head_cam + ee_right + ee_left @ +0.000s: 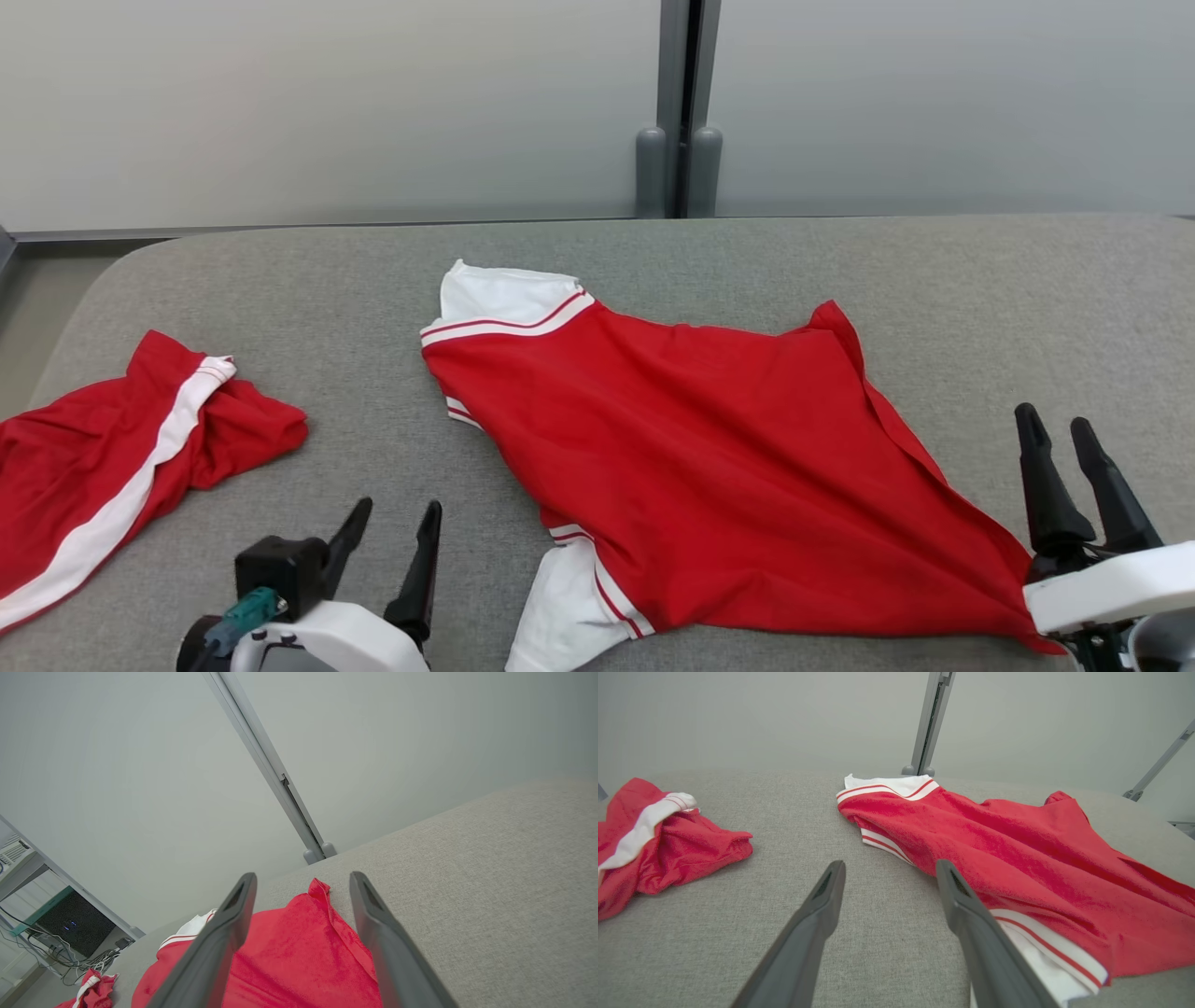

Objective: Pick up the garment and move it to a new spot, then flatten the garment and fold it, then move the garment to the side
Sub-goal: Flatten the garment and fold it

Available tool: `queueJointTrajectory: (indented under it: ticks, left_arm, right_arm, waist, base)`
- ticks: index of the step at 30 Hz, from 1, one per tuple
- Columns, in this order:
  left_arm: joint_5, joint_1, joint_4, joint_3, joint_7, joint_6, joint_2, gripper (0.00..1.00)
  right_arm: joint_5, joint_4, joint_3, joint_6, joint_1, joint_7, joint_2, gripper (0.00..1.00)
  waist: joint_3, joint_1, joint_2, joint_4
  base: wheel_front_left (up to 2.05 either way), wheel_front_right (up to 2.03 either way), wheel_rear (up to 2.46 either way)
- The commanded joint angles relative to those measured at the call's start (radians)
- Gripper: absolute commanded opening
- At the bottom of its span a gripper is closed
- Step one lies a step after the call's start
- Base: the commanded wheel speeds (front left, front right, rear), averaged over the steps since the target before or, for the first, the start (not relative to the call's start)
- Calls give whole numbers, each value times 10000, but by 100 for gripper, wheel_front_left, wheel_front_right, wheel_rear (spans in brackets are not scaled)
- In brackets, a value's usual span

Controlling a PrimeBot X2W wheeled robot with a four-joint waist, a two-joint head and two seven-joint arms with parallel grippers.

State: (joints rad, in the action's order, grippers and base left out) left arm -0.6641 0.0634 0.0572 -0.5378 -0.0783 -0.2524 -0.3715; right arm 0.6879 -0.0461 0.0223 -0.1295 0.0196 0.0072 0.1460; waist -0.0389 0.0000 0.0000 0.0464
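The garment [709, 448] in front of me is a red shirt with white sleeves trimmed in thin red stripes. It lies spread out but askew on the grey table [327, 280], sleeves toward my left. One sleeve rests flat at the far side, the other close to me. The hem tapers to a corner at my lower right, and shallow wrinkles cross the cloth.

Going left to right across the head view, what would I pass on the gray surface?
crumpled red garment with a white stripe → left gripper → red shirt with white sleeves → right gripper
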Motion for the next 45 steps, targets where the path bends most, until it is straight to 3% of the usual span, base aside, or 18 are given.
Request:
queueJointTrajectory:
  ticks: [1, 9, 17, 25, 27, 28, 29, 36, 39, 40, 45]
  left_arm:
    - [-23, -69, 56, -77, 80, 67, -57, 100]
    - [-164, 372, 914, -942, 1088, 809, 125, 100]
    - [-437, 1322, 1966, -1801, 2591, 1700, 498, 100]
    - [-542, 1778, 3009, -2385, 3428, 2175, 891, 100]
    - [-421, 1824, 3129, -2381, 3289, 2048, 931, 32]
    - [-421, 1824, 3129, -2381, 3289, 2048, 931, 32]
    - [-392, 1833, 3154, -2335, 3203, 1968, 950, 0]
    - [-222, 1643, 2671, -1807, 2497, 1255, 595, 0]
    - [-164, 1379, 2184, -1343, 2141, 573, 294, 0]
    - [-161, 1149, 1859, -1058, 2026, 121, 77, 0]
    - [-368, 473, 1229, -632, 2149, -727, -216, 0]
  right_arm:
    - [-89, 118, 7, -24, -149, -151, -62, 100]
    - [-463, 702, -275, -24, -547, -477, -82, 100]
    - [-542, 1019, -579, -24, -955, -401, 131, 100]
    - [-476, 1225, -715, -24, -1144, -601, 141, 100]
    - [-461, 1279, -700, -24, -1130, -660, 127, 100]
    - [-461, 1279, -700, -24, -1130, -660, 127, 100]
    - [-455, 1315, -692, -24, -1109, -717, 120, 100]
    - [-399, 1458, -721, -24, -1054, -894, 97, 100]
    - [-410, 1518, -662, -24, -980, -955, 101, 100]
    - [-433, 1544, -641, -24, -949, -992, 89, 100]
    - [-493, 1604, -634, -24, -979, -1091, 43, 100]
  waist:
    - [96, 0, 0, 109]
    - [30, 0, 0, 124]
    - [-241, 0, 0, -379]
    - [-488, 0, 0, -814]
    - [-511, 0, 0, -798]
    - [-511, 0, 0, -798]
    - [-506, 0, 0, -763]
    - [-338, 0, 0, -187]
    - [-251, 0, 0, 132]
    - [-199, 0, 0, 333]
    - [-123, 0, 0, 627]
  base:
    - [0, 0, 0]
    - [0, 0, 0]
    - [0, 0, 0]
    - [0, 0, 0]
    - [0, 0, 0]
    - [0, 0, 0]
    - [0, 0, 0]
    - [0, 0, 0]
    - [0, 0, 0]
    - [0, 0, 0]
    - [0, 0, 0]
